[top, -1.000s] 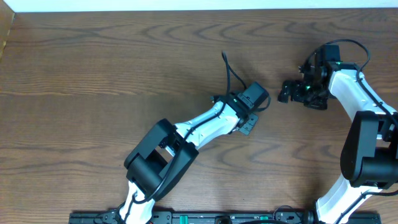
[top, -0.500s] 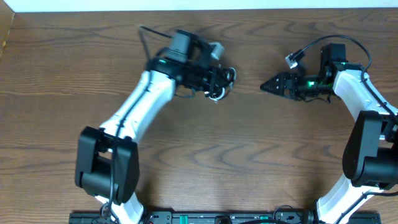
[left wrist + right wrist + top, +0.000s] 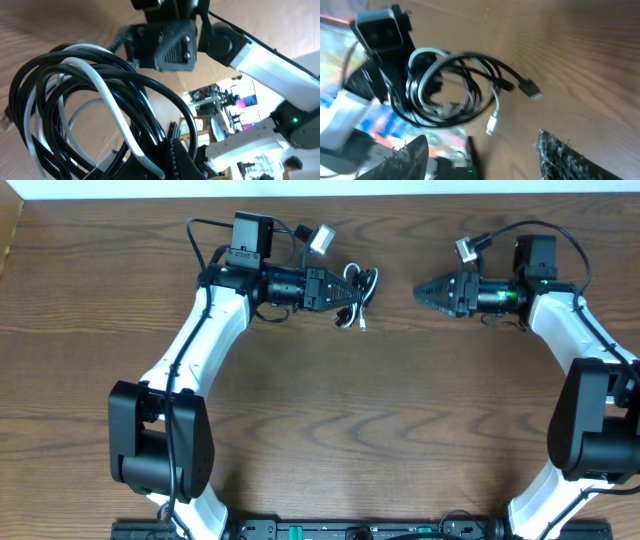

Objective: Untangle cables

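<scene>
The left gripper (image 3: pixel 345 288) is shut tight on the cables (image 3: pixel 358 285). It holds them up as one small bunch of loops over the far part of the table (image 3: pixel 320 410). In the left wrist view, black and white loops wrap over each other right at the fingers.

The right gripper (image 3: pixel 422 290) holds nothing. In its own wrist view, its two fingers stand apart with a gap between them.

The two grippers point at each other, tip to tip, along one line across the table. The bunch is between them. It touches the left gripper and sits near the right one, but there is a bare gap before the right tips. So the cables lie straight ahead of the right gripper, on the robot's left of it.

The loops hang mostly across that line, not along it. A white plug (image 3: pixel 491 125) dangles at the bottom of the bunch and a black plug (image 3: pixel 530 91) hangs down there too, back toward the left gripper.

I think the right gripper is the free one to go in. It would need to move straight ahead to take a loose end and pull it away.
</scene>
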